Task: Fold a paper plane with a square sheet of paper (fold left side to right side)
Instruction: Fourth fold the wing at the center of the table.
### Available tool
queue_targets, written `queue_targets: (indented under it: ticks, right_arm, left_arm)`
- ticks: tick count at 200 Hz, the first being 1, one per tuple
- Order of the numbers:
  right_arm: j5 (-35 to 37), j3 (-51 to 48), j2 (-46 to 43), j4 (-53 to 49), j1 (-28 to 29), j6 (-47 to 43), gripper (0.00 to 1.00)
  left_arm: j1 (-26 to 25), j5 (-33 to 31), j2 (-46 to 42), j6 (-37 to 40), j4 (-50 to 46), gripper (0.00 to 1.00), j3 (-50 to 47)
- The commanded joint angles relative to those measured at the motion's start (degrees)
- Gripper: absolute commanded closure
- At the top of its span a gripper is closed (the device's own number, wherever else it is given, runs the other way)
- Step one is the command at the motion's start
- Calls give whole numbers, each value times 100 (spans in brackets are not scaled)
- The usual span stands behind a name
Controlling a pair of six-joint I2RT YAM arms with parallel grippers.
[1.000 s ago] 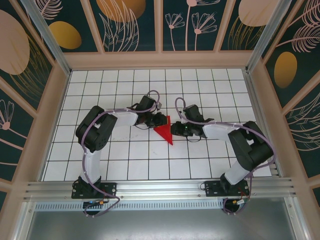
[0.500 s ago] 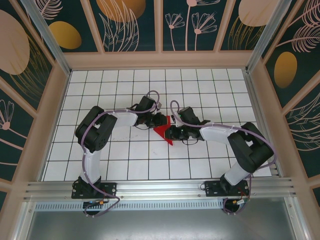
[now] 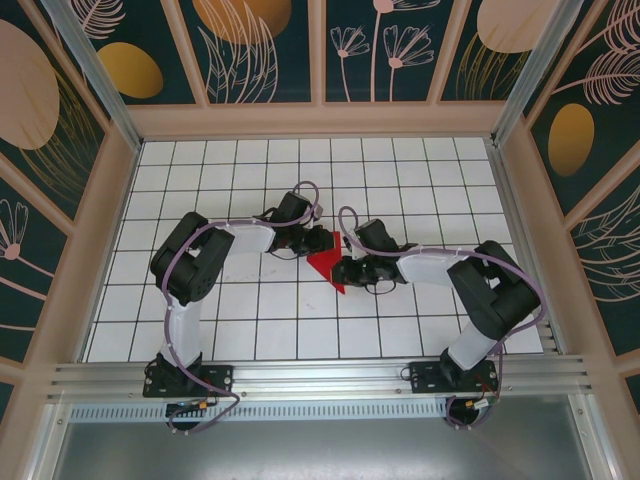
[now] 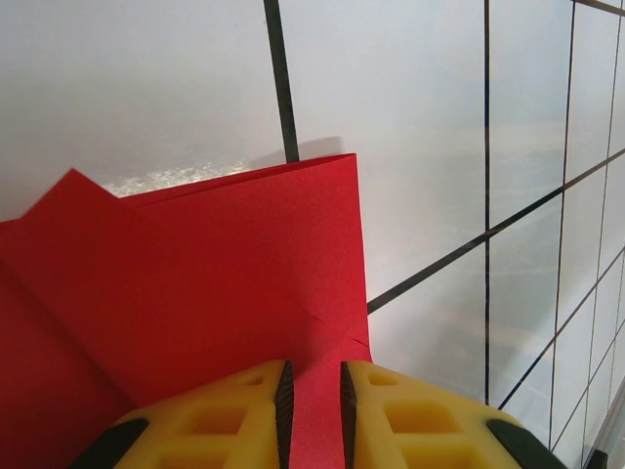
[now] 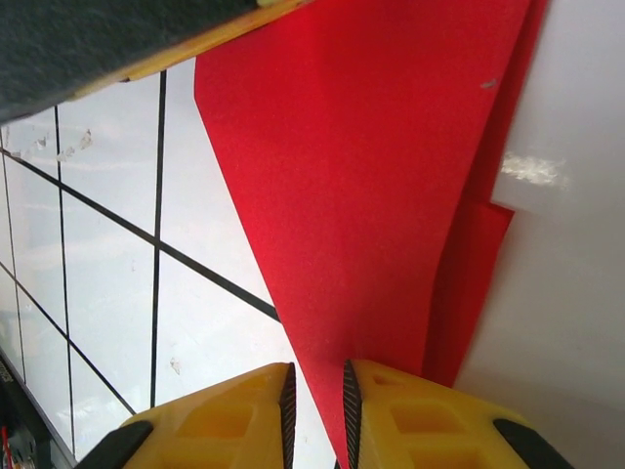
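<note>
The white gridded worktop (image 3: 260, 310) carries the thin bright red paper (image 3: 327, 262), already creased into a pointed wedge. It lies about midway between the left and right edges and well clear of the near and far ones. Its tip aims at the near edge and its broad end faces the far edge.

Nearest, the right claw (image 3: 343, 272) reaches in from the right-edge side and meets the paper's right margin close to the tip. In the wrist view its yellow fingers (image 5: 410, 410) stand almost together, with the narrowing end of the red wedge running down into the slit between them. It looks like a straddle over the paper rather than a pinch. A second layer shows as a darker strip along that same margin.

Farther on, the left claw (image 3: 322, 241) comes from the left-edge side onto the broad end. Its fingers (image 4: 234, 410) are still apart, closing over a strip of the paper, and stacked layers fan out flat on the worktop beyond them.

The opposed positions seem meant to stop the layers sliding. The right claw will probably anchor the side that stays put, while the left is closing on the edge that must travel over to the right. So the paper sits between the two claws, with neither nipping it yet.
</note>
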Motion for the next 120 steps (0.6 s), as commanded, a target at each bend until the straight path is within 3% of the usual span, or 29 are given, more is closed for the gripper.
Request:
queue_targets:
  ticks: [1,120]
  right_arm:
    - [-11,-140,64,-107,112,78,78]
    - [375,-140,17,-407,137,63,81]
  left_arm:
    - [-40,-263,234,56,-430,76,-197]
    - [-37,-287,234,54,-448,77,-178]
